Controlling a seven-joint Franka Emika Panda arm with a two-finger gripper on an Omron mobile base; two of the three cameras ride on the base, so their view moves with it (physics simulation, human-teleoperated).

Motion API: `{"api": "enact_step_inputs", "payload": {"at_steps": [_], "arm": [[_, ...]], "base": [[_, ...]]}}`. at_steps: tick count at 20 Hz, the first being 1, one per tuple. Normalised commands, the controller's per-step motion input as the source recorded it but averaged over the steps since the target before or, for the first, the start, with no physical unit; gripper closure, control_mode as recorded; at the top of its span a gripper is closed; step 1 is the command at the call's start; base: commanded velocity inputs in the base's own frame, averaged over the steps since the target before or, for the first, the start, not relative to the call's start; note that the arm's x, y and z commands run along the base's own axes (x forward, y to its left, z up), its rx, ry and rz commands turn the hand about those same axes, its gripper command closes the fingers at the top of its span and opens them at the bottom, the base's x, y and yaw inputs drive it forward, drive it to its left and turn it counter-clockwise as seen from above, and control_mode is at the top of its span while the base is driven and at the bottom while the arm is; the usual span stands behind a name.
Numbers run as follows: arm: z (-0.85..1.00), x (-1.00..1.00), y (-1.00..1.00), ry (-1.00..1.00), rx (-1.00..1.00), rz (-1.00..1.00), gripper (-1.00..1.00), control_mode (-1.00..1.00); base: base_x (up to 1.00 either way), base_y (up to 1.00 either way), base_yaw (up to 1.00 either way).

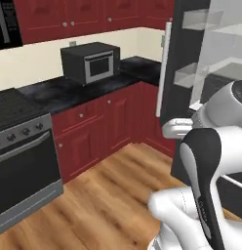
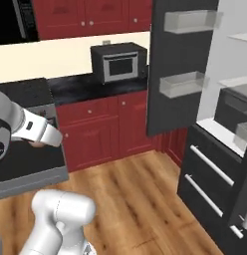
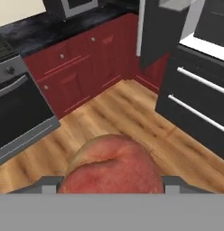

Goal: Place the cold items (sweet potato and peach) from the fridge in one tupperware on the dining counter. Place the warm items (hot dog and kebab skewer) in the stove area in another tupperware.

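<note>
Peach (image 3: 111,164) sits right between the dark fingertips in the hand view, the gripper (image 3: 111,182) clamped on its two sides, and it's carried high over the wooden floor (image 3: 109,117). It's a round fruit with no real long axis, but its crease runs roughly across the frame and its dimple faces up toward the camera. Taking the open fridge (image 2: 215,124) as the marker, the peach hangs out in front of its drawer handles, with the oven (image 3: 19,113) on the other side and the microwave (image 1: 91,62) farther back on the black counter (image 1: 69,90).
</note>
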Motion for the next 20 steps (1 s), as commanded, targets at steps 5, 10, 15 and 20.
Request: {"api": "enact_step_inputs", "payload": {"at_steps": [5, 10, 15, 20], "arm": [[0.0, 0.0, 0.0, 0.0, 0.0, 0.0, 1.0, 1.0], [0.0, 0.0, 0.0, 0.0, 0.0, 0.0, 1.0, 1.0], [0.0, 0.0, 0.0, 0.0, 0.0, 0.0, 1.0, 1.0], [0.0, 0.0, 0.0, 0.0, 0.0, 0.0, 1.0, 1.0]], "base": [[-0.8, 0.0, 0.7], [-0.68, 0.03, 0.81], [-0.71, 0.41, 0.75], [-0.56, 0.74, 0.69]]}}
